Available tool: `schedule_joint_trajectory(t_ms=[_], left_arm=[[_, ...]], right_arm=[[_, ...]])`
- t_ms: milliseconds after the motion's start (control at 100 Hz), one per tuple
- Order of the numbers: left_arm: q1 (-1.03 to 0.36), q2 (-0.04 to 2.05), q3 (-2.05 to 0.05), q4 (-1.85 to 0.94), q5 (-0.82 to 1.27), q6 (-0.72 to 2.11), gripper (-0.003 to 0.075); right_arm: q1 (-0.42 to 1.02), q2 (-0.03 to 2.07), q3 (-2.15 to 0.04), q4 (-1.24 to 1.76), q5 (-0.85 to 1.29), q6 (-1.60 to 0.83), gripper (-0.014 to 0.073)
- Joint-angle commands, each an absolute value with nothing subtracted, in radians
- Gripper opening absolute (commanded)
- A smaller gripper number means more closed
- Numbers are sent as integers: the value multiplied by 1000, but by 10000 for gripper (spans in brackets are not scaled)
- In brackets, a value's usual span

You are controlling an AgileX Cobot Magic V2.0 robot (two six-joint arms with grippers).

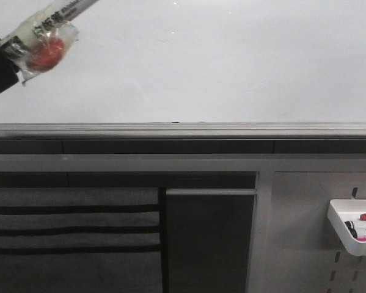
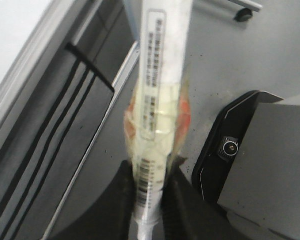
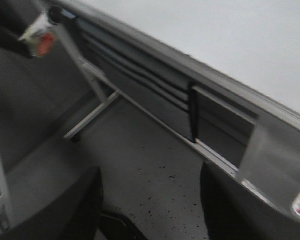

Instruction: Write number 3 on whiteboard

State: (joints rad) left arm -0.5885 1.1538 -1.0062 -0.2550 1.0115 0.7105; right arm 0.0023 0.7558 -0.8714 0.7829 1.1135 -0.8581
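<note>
The left fingers [image 2: 148,200] are pinching a taped white marker [image 2: 160,90], which is angling up in front of the whiteboard [image 1: 219,61] near its upper left. The right fingers [image 3: 150,210] are spreading wide, gripping nothing, well apart from the board's edge rail [image 1: 183,129].

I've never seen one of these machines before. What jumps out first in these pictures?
The big blank whiteboard fills the upper part of the front view, with nothing written on it. At its upper left, the left gripper clamps a white marker wrapped in clear tape with a red patch. Lower right, a small white tray holding more markers hangs on the grey perforated panel.
</note>
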Motion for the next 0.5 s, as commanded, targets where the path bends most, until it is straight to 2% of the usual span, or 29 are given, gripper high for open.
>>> schedule_joint_trajectory(t_ms=[0,220,490], left_arm=[[-654,1137,-1046,-292,988,773,-18],[-779,1172,-1083,-299,995,780,-18],[-819,1188,-1117,-299,1019,780,-18]], right_arm=[[29,824,-936,905,1155,-1017,383],[218,961,-1017,833,1159,-1075,383],[490,1120,-1115,722,1061,-1075,383]])
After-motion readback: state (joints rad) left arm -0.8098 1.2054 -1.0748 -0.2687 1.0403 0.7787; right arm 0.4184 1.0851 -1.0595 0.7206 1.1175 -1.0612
